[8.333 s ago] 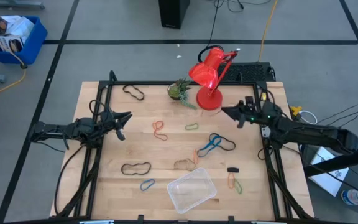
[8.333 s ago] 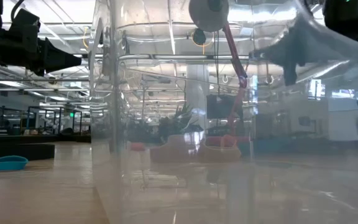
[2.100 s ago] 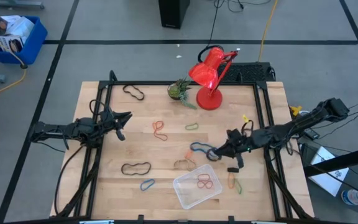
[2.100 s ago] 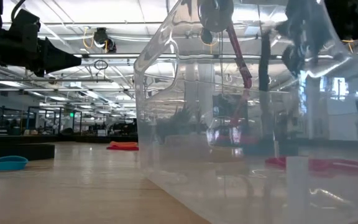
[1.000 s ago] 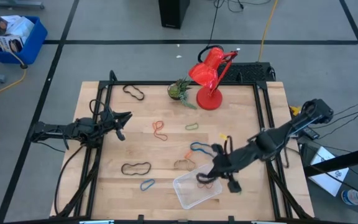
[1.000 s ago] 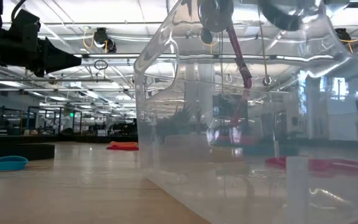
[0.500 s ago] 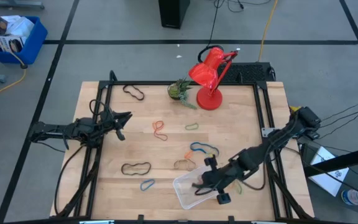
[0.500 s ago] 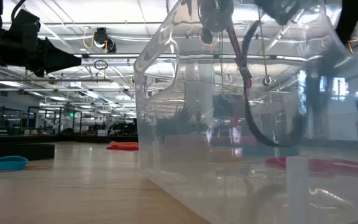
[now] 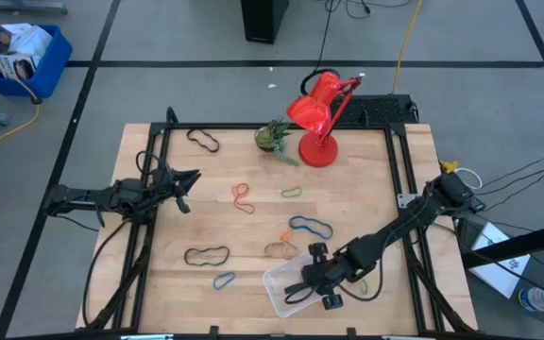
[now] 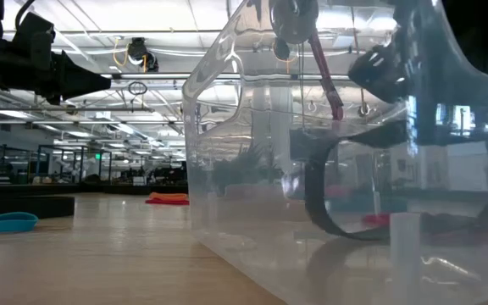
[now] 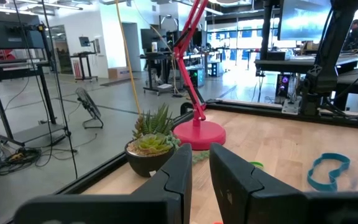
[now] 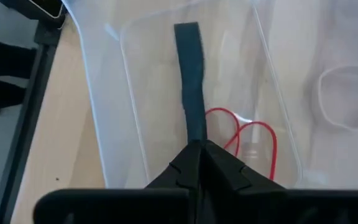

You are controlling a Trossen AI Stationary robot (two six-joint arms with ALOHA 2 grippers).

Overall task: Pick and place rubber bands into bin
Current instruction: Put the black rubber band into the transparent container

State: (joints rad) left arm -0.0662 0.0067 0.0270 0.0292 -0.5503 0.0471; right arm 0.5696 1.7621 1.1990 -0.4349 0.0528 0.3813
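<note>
The clear bin (image 9: 276, 291) sits near the table's front edge, and red bands (image 12: 248, 133) lie inside it. My right gripper (image 9: 302, 286) is over the bin, shut on a wide black rubber band (image 12: 189, 81). In the low view the band (image 10: 318, 203) shows as a loop inside the bin wall. Loose bands lie on the table: blue (image 9: 310, 227), tan (image 9: 280, 249), black (image 9: 206, 255), blue (image 9: 224, 280), orange-red (image 9: 242, 196), green (image 9: 292, 192) and black (image 9: 204, 140). My left gripper (image 9: 187, 184) waits open at the table's left. My right gripper pinches the black band near one end of its loop (image 12: 195, 132) between its two shut fingers. The fingers slant down from the table's right side into the bin. The band hangs slack below them inside the bin; I cannot tell whether its lower bend (image 10: 339, 234) touches the floor.
A red desk lamp (image 9: 319, 118) and a small potted plant (image 9: 274, 138) stand at the table's far edge. More bands (image 9: 365, 283) lie right of the bin, partly under my right arm. A blue bin (image 9: 22, 57) stands on the floor at the far left.
My right gripper has carried the black band toward the table's near edge and a little left, from beyond the bin to over its middle. It has gone down, and the band now hangs as a loop inside the bin.
</note>
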